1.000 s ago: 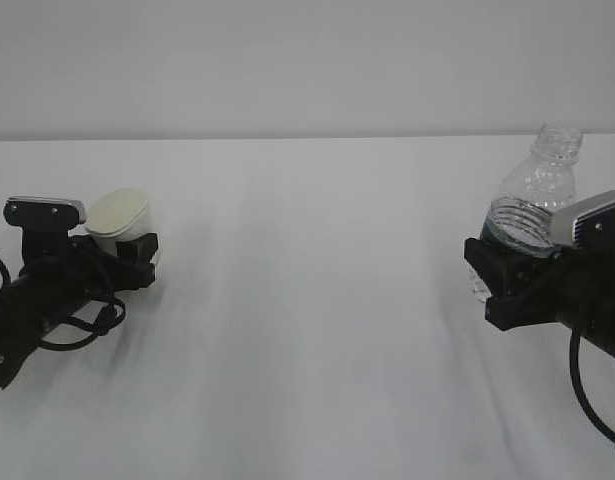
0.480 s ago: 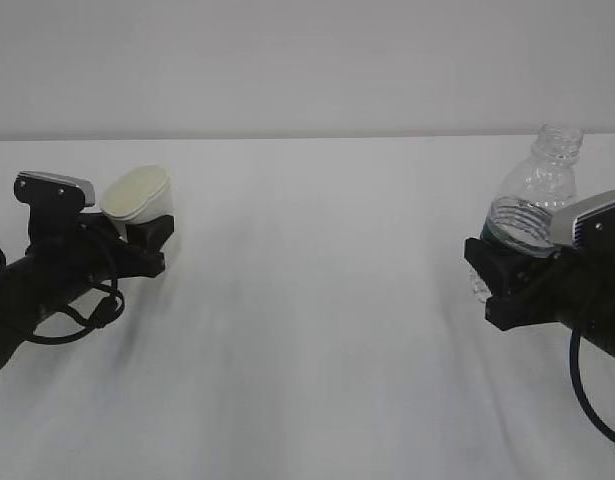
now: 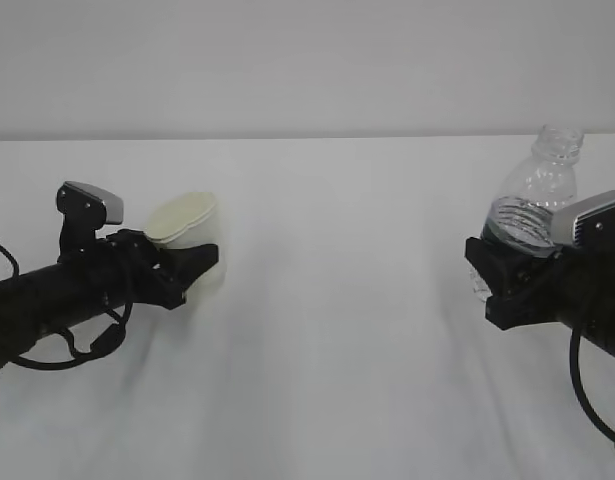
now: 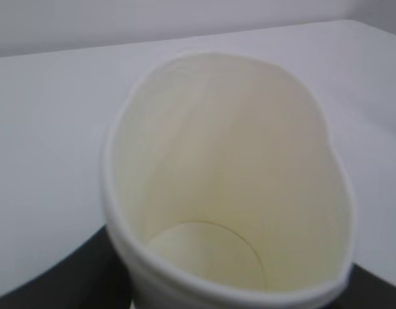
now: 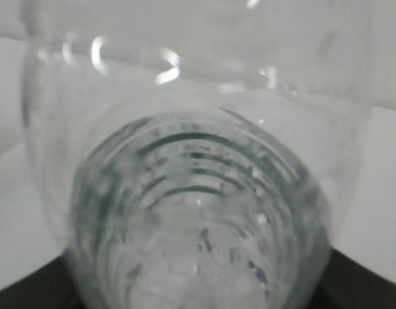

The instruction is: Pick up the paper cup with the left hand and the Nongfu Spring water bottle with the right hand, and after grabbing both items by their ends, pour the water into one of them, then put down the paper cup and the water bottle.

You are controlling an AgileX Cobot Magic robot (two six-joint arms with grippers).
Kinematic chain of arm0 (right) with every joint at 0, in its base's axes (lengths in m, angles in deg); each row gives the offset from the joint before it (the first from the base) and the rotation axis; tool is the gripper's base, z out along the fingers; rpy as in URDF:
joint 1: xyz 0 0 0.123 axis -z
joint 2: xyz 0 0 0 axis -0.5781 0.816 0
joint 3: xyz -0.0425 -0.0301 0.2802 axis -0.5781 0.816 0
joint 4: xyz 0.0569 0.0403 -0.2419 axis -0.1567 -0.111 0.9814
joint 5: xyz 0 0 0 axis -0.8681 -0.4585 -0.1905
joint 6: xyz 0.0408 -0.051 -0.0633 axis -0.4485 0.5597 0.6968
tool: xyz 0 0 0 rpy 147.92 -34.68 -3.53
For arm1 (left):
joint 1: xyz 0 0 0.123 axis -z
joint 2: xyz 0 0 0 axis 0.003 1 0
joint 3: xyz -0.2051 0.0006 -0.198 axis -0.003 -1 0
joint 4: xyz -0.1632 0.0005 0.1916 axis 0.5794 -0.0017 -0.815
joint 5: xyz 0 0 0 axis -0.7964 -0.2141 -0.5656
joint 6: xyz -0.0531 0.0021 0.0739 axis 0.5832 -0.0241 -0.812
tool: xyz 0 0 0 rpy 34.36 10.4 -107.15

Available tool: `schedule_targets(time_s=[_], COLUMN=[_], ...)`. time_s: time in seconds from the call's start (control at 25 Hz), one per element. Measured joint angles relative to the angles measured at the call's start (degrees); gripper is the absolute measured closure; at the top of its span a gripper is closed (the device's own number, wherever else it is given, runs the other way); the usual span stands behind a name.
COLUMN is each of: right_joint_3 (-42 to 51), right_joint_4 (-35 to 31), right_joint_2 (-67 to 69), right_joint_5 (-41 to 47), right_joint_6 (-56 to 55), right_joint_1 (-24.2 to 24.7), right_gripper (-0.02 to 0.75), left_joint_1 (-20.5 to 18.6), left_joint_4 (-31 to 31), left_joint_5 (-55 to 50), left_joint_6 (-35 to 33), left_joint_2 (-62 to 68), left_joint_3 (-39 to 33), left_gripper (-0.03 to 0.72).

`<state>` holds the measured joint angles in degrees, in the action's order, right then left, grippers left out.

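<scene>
The white table (image 3: 317, 300) serves as the reference surface. At its left side, the left gripper (image 3: 192, 268) is clamped on the lower body of the paper cup (image 3: 187, 235), with one dark finger on each side of the cup wall. The cup tilts, its mouth facing up and toward the left arm; its rim is pressed into an oval. In the left wrist view the cup (image 4: 230, 187) fills the frame, showing a cream interior and a round, dry-looking bottom. At the table's right side, the right gripper (image 3: 499, 278) pinches the Nongfu Spring water bottle (image 3: 532, 205) around its lower half. The bottle stands nearly upright, uncapped neck uppermost. The right wrist view shows the bottle (image 5: 198, 193), ribbed and clear, between the dark jaws. Cup and bottle are well apart.
</scene>
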<state>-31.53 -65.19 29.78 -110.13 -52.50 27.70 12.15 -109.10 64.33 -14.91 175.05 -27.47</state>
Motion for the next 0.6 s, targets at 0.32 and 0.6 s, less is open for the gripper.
schedule_targets(time_s=[0.32, 0.6], right_joint_3=[0.0, 0.4], right_joint_4=[-0.4, -0.5], right_joint_2=[0.0, 0.0], right_joint_5=[0.0, 0.0], right_joint_6=[0.1, 0.2], right_joint_1=[0.0, 0.0], right_gripper=[0.309, 0.309], left_joint_1=[1.0, 6.8], left_joint_4=[-9.1, -10.4], left_joint_5=[0.0, 0.0], left_joint_6=[6.1, 6.5], left_joint_2=[0.0, 0.0], left_joint_3=[0.0, 0.0], left_gripper=[0.276, 0.276])
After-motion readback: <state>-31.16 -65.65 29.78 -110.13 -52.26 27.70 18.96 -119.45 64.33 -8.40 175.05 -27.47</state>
